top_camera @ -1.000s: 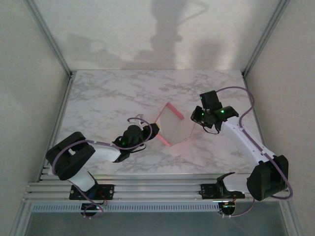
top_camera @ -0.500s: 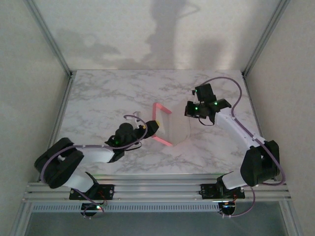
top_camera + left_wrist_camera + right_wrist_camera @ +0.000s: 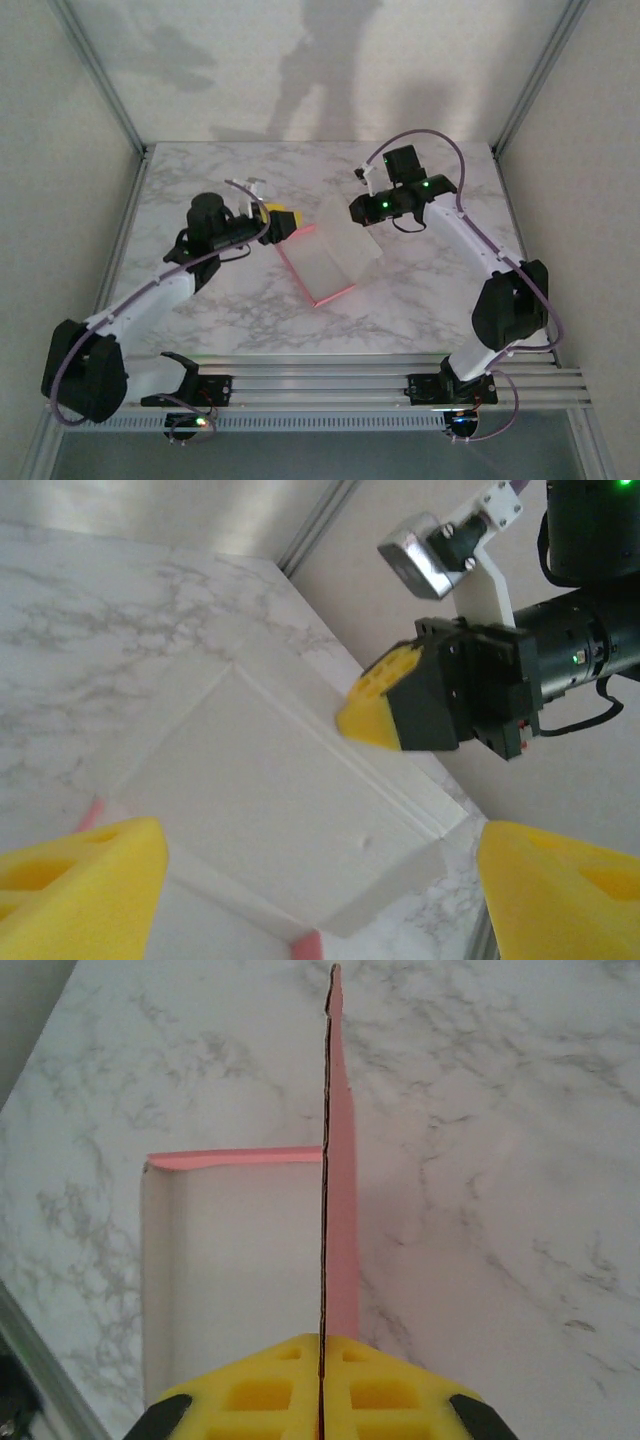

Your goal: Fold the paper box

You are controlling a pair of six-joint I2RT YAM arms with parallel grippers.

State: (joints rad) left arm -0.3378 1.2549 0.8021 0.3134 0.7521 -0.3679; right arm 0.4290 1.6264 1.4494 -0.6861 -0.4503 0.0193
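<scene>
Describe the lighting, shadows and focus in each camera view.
Top external: dim, even light, soft arm shadows on the back wall, paper box clear. Left wrist: the left gripper is blurred up close, the box's white face washed out. Right wrist: sharp on the box edge in the right gripper, pink tint on the marble table.

Left arm [image 3: 140, 300]: stretched from its base at the near edge toward the table's middle, forearm angled up and to the right.
Left gripper [image 3: 280, 222]: yellow pads spread wide apart, nothing between them.
Right arm [image 3: 470, 245]: elbow bent, forearm reaching left.
Right gripper [image 3: 353, 212]: yellow pads pressed together on an upright edge of the paper box [image 3: 340, 1240].
</scene>
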